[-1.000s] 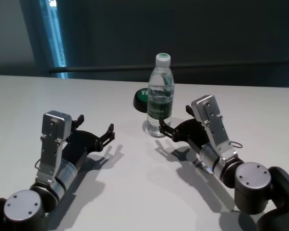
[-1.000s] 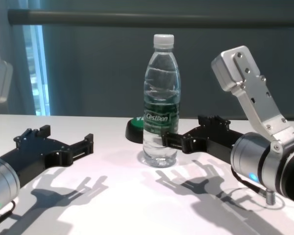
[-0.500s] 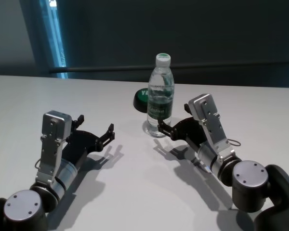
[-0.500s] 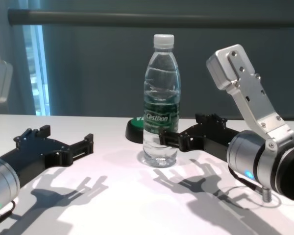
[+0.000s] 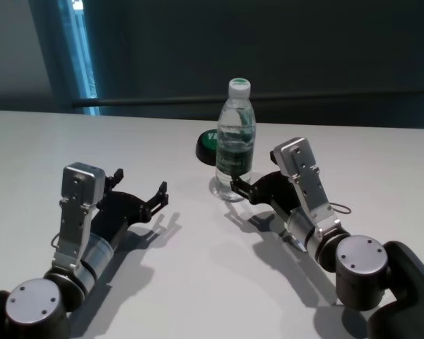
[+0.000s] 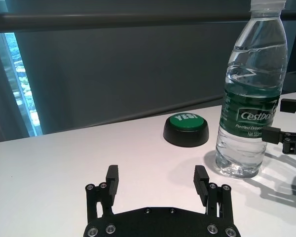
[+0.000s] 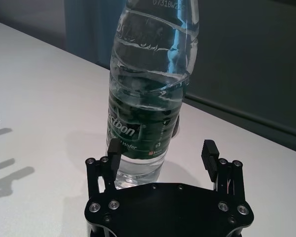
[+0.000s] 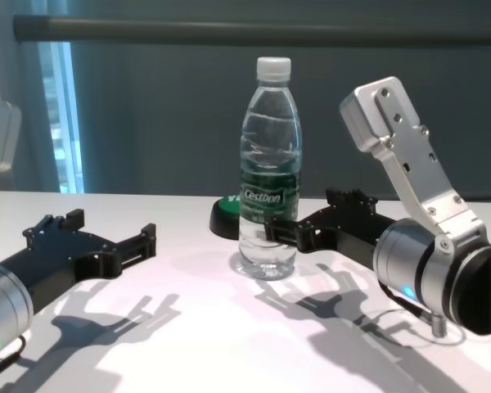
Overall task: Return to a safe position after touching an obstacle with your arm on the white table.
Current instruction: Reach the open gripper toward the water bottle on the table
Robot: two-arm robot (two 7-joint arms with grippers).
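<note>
Both arms are seen low over the white table (image 5: 49,141), and only the right one is engaged with the obstacle. The water bottle (image 5: 234,141) stands upright near the middle of the table, with a low black-and-green disc (image 5: 207,146) just behind it and a little to its left. The right gripper (image 7: 160,148) is spread open and grips nothing; one fingertip (image 7: 113,146) is laid against the lower label band of the bottle, while the other stands clear to the side. Whether real contact is made or only a hair's gap remains cannot be settled from the wrist view, though the chest view suggests touch. The left gripper (image 6: 158,178) is also held open and empty, parked well apart from the bottle on its left side.

The touching step is judged to be at hand or just completed, so the retreat is what remains. A straight pull back toward the body is called for, away from the bottle and without any sideways sweep, since a tall, light bottle could be tipped or pushed into the disc by the fingertip beside it.
</note>
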